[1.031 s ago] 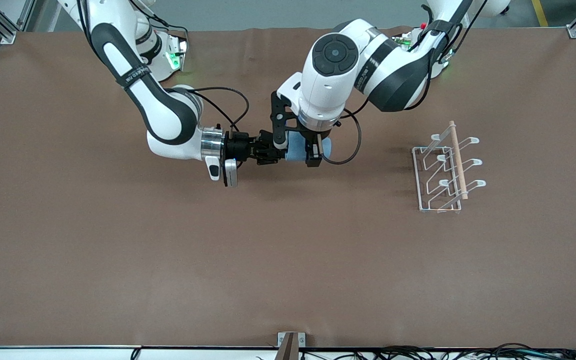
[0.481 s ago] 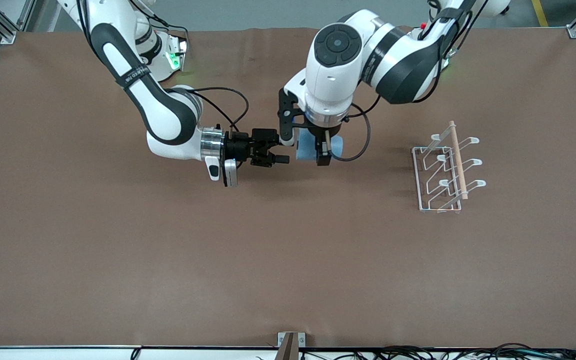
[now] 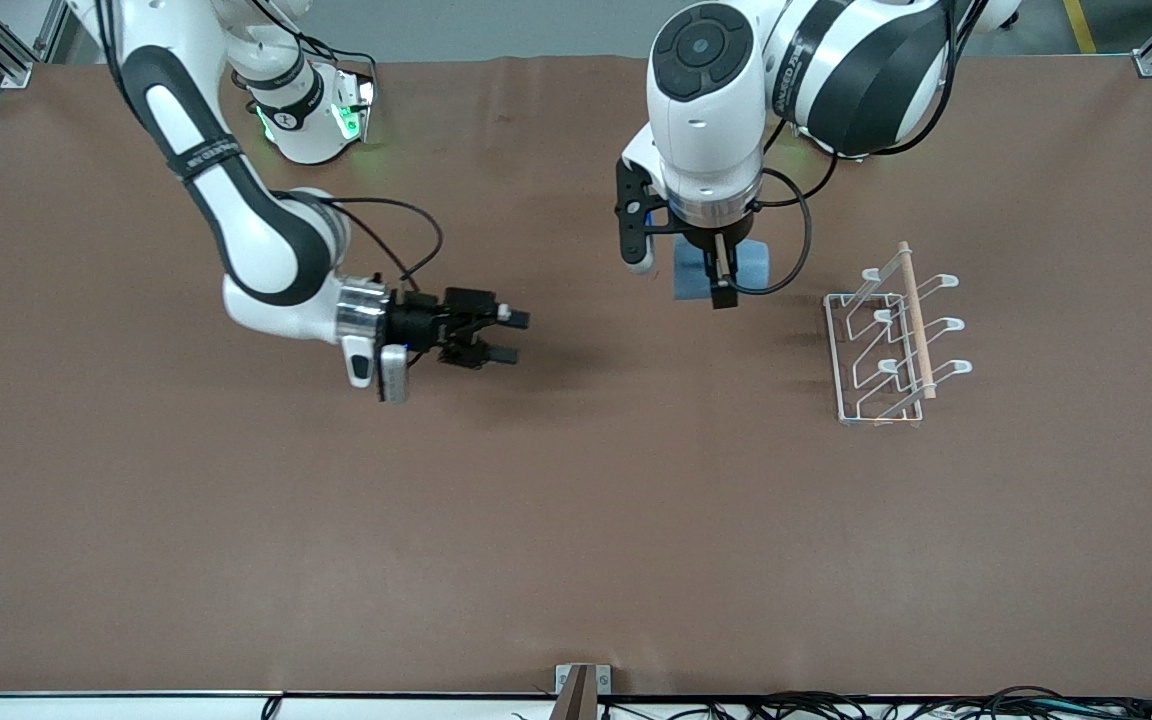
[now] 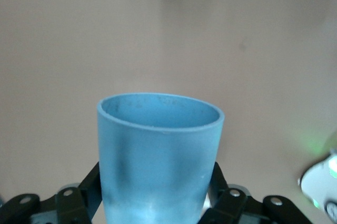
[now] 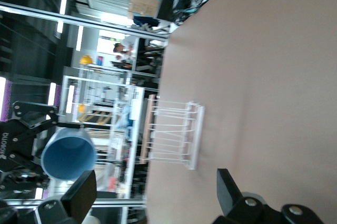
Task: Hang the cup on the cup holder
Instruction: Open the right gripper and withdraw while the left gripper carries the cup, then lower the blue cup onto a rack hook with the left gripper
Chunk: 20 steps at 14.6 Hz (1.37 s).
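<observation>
My left gripper [image 3: 720, 285] is shut on the light-blue cup [image 3: 748, 264] and holds it above the table, between the table's middle and the cup holder. In the left wrist view the cup [image 4: 158, 155] sits between my black fingers [image 4: 224, 203], its open mouth turned away from the wrist. The cup holder [image 3: 891, 335], a white wire rack with a wooden rod, stands toward the left arm's end of the table; no cup hangs on it. My right gripper [image 3: 508, 336] is open and empty, high over the table toward the right arm's end. The right wrist view shows the cup [image 5: 68, 153] and the rack [image 5: 174, 134].
The brown table [image 3: 576, 520] carries only the rack. A cable [image 3: 796, 250] loops from the left wrist beside the cup. The arm bases stand along the table's edge farthest from the front camera.
The right gripper let go of the cup, opened and drew back toward the right arm's end. The left gripper carried the cup up and toward the cup holder.
</observation>
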Each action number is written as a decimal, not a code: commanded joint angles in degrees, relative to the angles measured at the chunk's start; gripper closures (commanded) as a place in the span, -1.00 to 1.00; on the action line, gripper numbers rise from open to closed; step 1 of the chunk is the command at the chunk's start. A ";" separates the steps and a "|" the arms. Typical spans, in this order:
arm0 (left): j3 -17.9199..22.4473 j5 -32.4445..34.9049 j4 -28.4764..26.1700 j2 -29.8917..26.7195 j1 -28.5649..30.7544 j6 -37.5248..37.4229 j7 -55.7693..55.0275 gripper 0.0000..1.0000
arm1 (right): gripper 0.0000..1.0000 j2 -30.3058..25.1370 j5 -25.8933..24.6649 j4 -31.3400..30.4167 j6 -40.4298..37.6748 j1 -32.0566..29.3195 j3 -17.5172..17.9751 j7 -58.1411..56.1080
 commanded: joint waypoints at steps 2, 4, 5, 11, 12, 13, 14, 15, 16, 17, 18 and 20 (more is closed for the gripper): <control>-0.12 8.95 -4.77 -2.82 1.40 -4.35 1.29 0.99 | -1.00 -1.61 -13.25 0.33 -0.90 -1.17 -5.88 0.24; -0.30 12.65 -8.73 -4.85 2.03 -4.62 1.20 0.99 | -1.00 -1.61 -22.46 3.75 -4.40 -1.17 -10.01 3.73; -0.30 14.75 -10.75 -5.46 2.38 -4.71 0.85 0.99 | -1.00 -1.61 -27.73 5.77 -5.90 -1.17 -11.94 6.89; -1.44 28.29 -19.81 -7.23 5.63 -5.68 0.32 0.99 | -1.00 -2.40 -58.23 14.14 -12.06 -0.82 -19.51 25.97; -1.36 29.96 -20.69 -6.88 6.07 -5.68 -0.29 0.99 | -1.00 -3.44 -61.59 14.31 -12.06 -0.73 -20.30 29.65; -1.44 31.72 -21.31 -6.62 6.59 -5.68 -1.51 0.99 | -1.00 -3.98 -65.19 15.10 -11.98 -0.64 -20.66 34.21; -1.62 32.87 -21.75 -5.66 7.38 -5.68 -2.39 0.99 | -1.00 -4.07 -70.01 15.89 -12.06 -0.64 -20.66 38.00; -1.97 34.01 -22.45 -4.95 7.74 -5.68 -3.01 0.99 | -1.00 -4.33 -75.98 16.33 -12.15 -0.73 -20.66 41.17; -2.06 35.76 -23.50 -4.77 7.91 -5.68 -3.45 0.99 | -1.00 -4.42 -80.47 17.29 -12.59 -0.82 -20.75 42.94; -2.15 37.09 -24.30 -4.07 7.92 -5.68 -3.54 0.99 | -1.00 -4.51 -84.09 18.52 -13.72 -0.82 -21.36 44.87; -2.15 38.41 -24.91 -3.02 7.92 -5.68 -3.89 0.99 | -1.00 -5.03 -86.91 20.45 -14.78 -0.64 -21.89 46.90; -2.76 41.22 -25.71 -0.82 7.92 -5.68 -5.99 0.98 | -1.00 -6.00 -93.84 24.66 -16.19 -0.73 -22.15 48.76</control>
